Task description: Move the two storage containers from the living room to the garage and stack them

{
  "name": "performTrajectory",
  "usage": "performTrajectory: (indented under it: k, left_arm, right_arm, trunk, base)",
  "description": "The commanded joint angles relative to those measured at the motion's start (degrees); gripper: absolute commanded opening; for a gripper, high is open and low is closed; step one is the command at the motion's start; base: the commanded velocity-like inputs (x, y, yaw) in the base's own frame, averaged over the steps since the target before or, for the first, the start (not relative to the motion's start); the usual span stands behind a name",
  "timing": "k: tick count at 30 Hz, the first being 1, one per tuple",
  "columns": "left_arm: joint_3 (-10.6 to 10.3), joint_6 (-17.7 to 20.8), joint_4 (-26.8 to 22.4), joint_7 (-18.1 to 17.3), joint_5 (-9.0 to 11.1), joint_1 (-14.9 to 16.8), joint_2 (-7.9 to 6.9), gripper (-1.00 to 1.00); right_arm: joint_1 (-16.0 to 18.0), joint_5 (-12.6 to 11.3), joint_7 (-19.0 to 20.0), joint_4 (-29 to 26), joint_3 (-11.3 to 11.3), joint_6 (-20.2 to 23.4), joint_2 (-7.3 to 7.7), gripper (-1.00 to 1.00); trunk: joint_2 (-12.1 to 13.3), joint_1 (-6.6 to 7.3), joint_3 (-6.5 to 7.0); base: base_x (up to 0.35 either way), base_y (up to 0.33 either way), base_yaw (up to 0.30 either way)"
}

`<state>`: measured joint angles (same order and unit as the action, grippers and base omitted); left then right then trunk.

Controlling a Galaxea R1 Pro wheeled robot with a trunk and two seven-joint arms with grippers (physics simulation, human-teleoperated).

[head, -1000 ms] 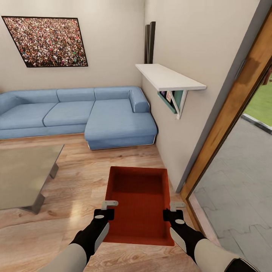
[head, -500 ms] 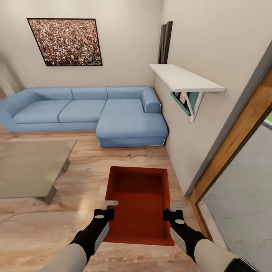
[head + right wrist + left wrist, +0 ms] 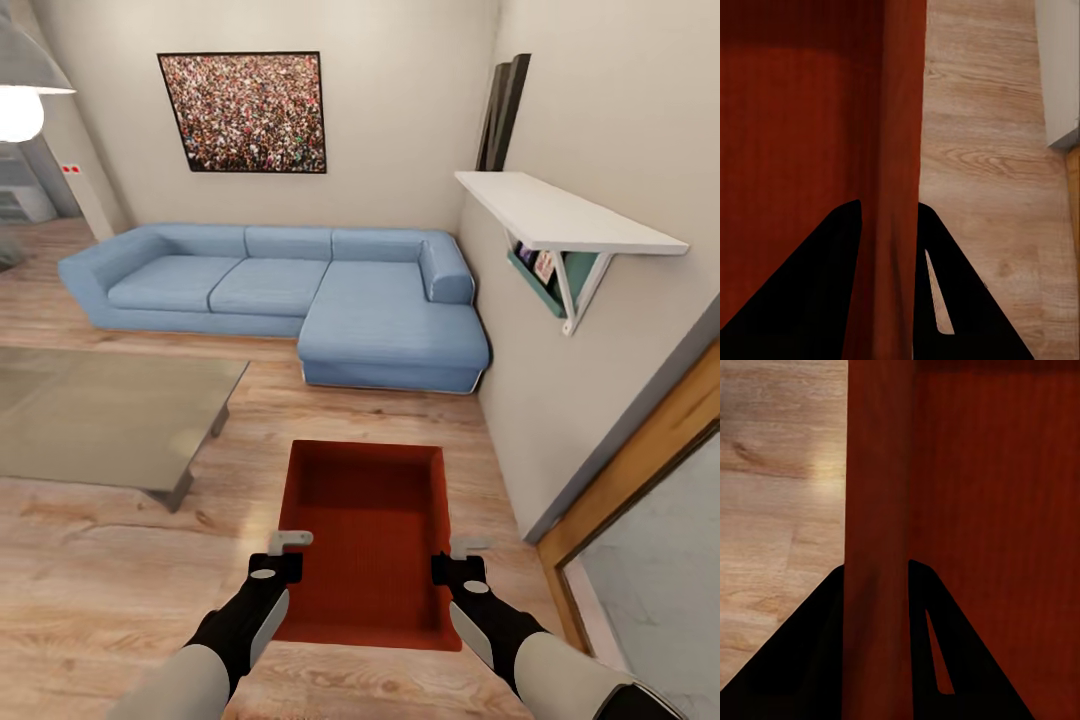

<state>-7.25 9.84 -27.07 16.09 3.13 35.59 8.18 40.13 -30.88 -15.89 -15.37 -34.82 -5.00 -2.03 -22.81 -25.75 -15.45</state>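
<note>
Your left gripper pinched the left wall of the storage container, one finger outside the wall and one inside. Your right gripper pinched the right wall in the same way, with the wall between its fingers. The container was an orange-red shallow tray, rectangular, open on top, with low walls and a fine ribbed bottom. You held it level above the light wood floor, in front of the blue sofa. The low table stood to the left of the container, and the wood-framed glass door to its right.
</note>
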Motion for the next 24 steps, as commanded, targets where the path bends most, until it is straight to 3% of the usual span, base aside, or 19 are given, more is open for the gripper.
performTrajectory:
  k: [1,24]
  left_arm:
    - [-0.93,2.02,0.08,0.69,1.7,0.0,-0.09,-1.0]
    - [-0.93,2.05,0.08,0.68,1.7,0.0,-0.09,-1.0]
  right_arm:
    - [0.12,0.56,-1.34,-0.1,0.89,-1.33,0.44,-1.0]
    - [0.12,0.56,-1.34,-0.1,0.91,-1.36,0.44,-1.0]
  trunk:
    - [-0.11,-0.03,-0.1]
    - [-0.11,-0.03,-0.1]
  base:
    - [0.0,0.0,0.3]
    - [0.0,0.0,0.3]
